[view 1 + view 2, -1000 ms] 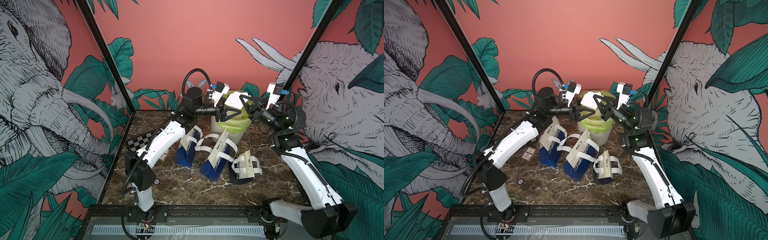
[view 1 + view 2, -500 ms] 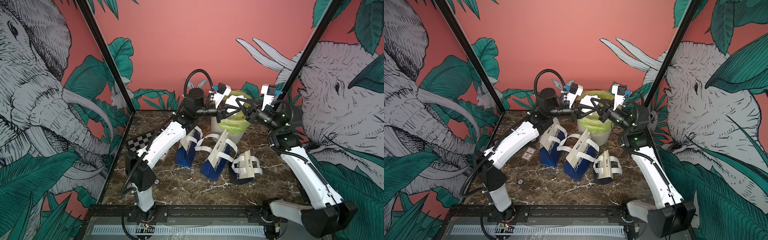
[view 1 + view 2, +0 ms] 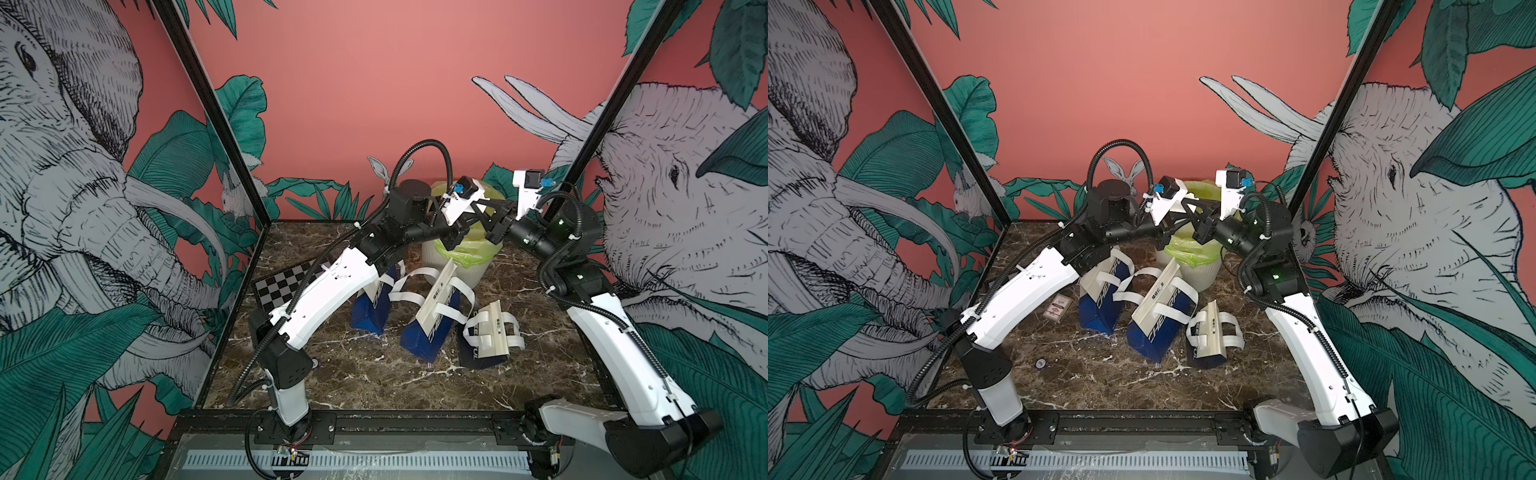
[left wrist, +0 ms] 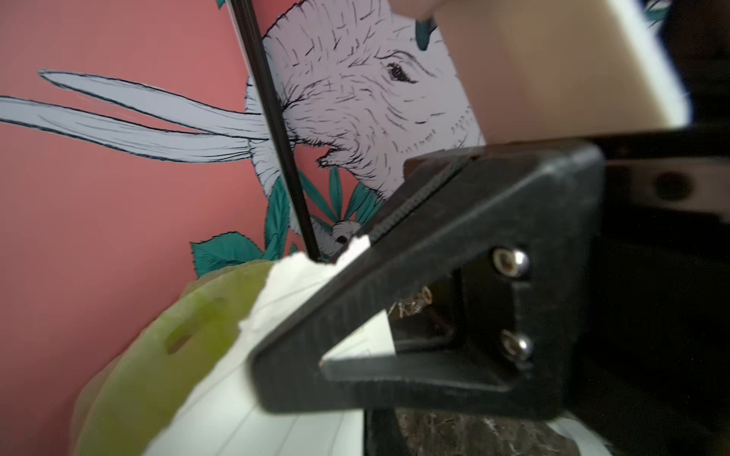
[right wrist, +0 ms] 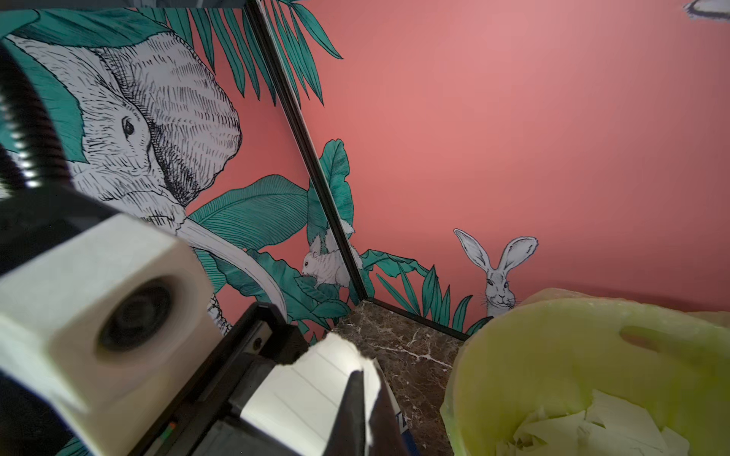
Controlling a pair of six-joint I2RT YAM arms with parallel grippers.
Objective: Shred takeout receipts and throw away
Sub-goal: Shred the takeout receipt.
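While receipt shreds [image 5: 584, 426] lie in bin [image 5: 553, 355], marble tabletop [image 3: 365, 386], coral walls [image 3: 374, 83].

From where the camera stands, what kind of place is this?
Probably a robot test booth: two robot arms on a front rail, printed jungle walls, a checkerboard card on the marble-patterned tabletop.

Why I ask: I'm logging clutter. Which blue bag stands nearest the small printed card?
The blue bag partly under the left arm; the card lies beside it, the other two farther off.
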